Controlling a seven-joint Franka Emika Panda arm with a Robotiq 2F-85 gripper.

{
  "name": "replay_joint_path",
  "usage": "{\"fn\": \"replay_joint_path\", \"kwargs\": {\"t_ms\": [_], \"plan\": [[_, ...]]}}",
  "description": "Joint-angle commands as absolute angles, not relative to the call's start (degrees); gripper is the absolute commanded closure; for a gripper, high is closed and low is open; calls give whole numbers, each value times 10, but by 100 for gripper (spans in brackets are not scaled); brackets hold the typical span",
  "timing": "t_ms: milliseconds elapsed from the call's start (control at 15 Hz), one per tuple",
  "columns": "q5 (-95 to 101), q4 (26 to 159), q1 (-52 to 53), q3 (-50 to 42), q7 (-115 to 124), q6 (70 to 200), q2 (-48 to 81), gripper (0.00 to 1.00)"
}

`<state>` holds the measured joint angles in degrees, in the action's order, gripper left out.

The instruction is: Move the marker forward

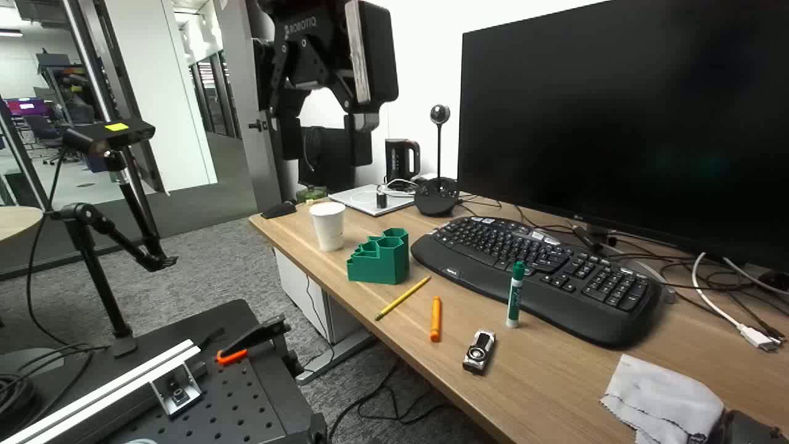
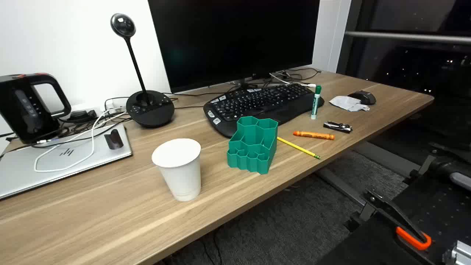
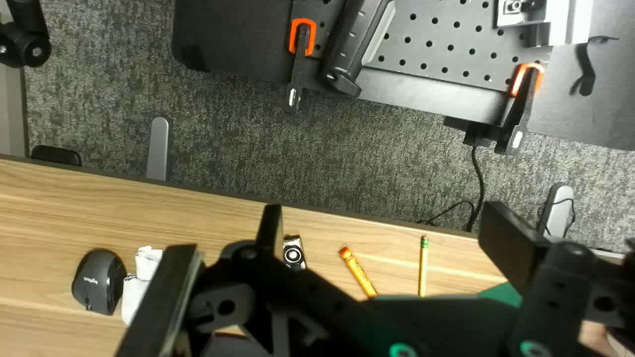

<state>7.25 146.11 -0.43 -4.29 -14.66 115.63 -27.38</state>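
Note:
The marker (image 1: 514,297) is slim and teal-green with a white band and a white lower end. It stands upright on the wooden desk, cap up, just in front of the black keyboard (image 1: 530,265). It also shows upright in an exterior view (image 2: 315,103). In the wrist view the marker does not show; the gripper body covers that part. My gripper (image 1: 327,140) is open and empty, high above the desk and well apart from the marker. In the wrist view its fingers (image 3: 387,239) are wide apart with nothing between them.
An orange crayon-like pen (image 1: 436,319), a yellow pencil (image 1: 402,298) and a small black-silver object (image 1: 479,351) lie near the desk's front edge. A green honeycomb holder (image 2: 252,145), a white cup (image 2: 180,167), a cloth (image 1: 662,398), a mouse (image 3: 99,281) and a monitor (image 1: 616,123) stand around.

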Motion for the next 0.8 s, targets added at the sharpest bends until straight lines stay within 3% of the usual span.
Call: {"fn": "replay_joint_path", "kwargs": {"t_ms": [0,733], "plan": [[73,1460,-4,-43,-146,1155,-274,0],[69,1434,0,-36,-134,1154,-234,0]]}}
